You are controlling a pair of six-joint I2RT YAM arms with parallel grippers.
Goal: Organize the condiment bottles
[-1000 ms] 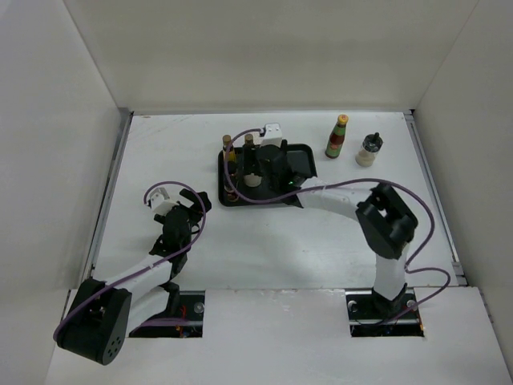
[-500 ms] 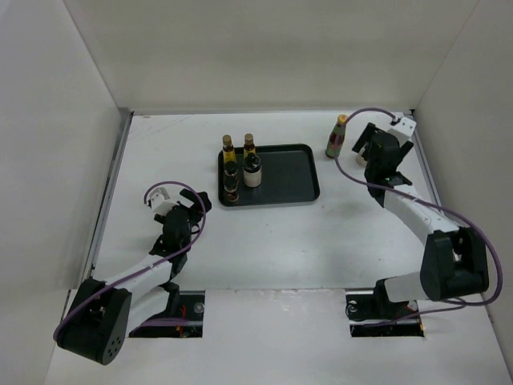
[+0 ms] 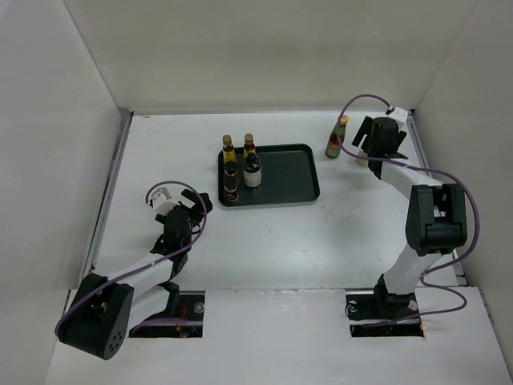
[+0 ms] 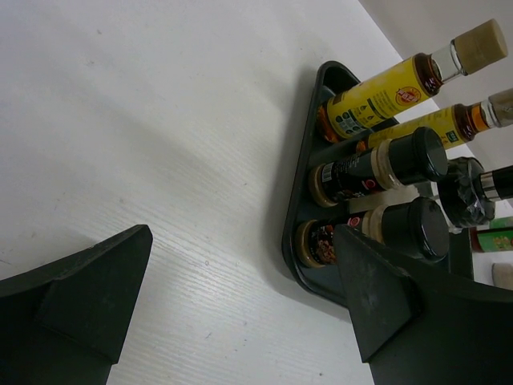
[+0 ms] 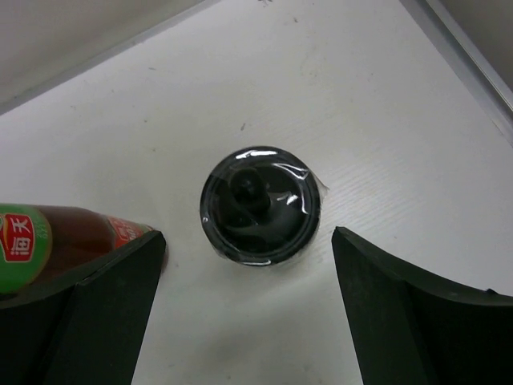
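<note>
1. the left arm (image 3: 132, 273) is laid low over the table, reaching from its base toward the far side.
2. the left gripper (image 3: 192, 200) is held with its fingers (image 4: 88, 297) spread wide apart.
3. the right arm (image 3: 425, 216) is raised at the elbow and extended far back on the right.
4. the right gripper (image 3: 367, 148) is pointed downward, its fingers (image 5: 104, 297) parted widely.

A black rectangular tray (image 3: 292, 172) is lying flat on the white counter (image 3: 264, 241), a little toward 12 o'clock from the counter's middle, with its long sides running from 9 to 3 o'clock. Plain white walls (image 3: 264, 56) are standing around the counter at 9, 12 and 3 o'clock. Grey metal rails are running along the counter's edges at 9 o'clock (image 3: 110, 184) and 3 o'clock (image 3: 435, 192). A white board (image 3: 272, 337) is lying along the edge at 6 o'clock.
</note>
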